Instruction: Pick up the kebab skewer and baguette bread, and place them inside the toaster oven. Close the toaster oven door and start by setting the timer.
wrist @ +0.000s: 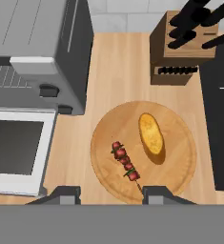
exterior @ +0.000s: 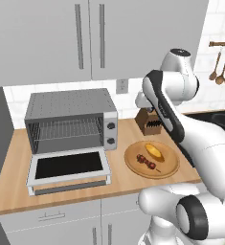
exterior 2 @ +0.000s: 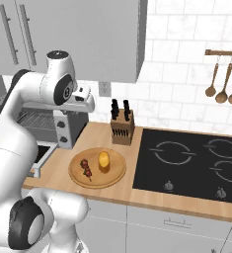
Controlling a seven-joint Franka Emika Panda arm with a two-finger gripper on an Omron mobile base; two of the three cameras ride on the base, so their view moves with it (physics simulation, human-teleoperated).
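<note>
The kebab skewer (wrist: 125, 163) and the golden baguette bread (wrist: 151, 133) lie side by side on a round wooden plate (wrist: 180, 157), the skewer on the left. My gripper (wrist: 111, 193) hovers high above the plate's near edge, open, with nothing between its fingers. The silver toaster oven (exterior: 71, 107) stands left of the plate, its wire rack bare. Its door (exterior: 68, 165) is dropped flat onto the counter. Two dark knobs (exterior: 110, 126) sit on its right panel. From the right base view the skewer (exterior 2: 86, 169) and baguette (exterior 2: 103, 159) lie below my hand.
A wooden knife block (exterior 2: 122, 126) stands against the wall behind the plate. A black cooktop (exterior 2: 191, 158) fills the counter to the right, with wooden spoons (exterior 2: 221, 79) hanging above. Upper cabinets (exterior: 85, 38) overhang the oven.
</note>
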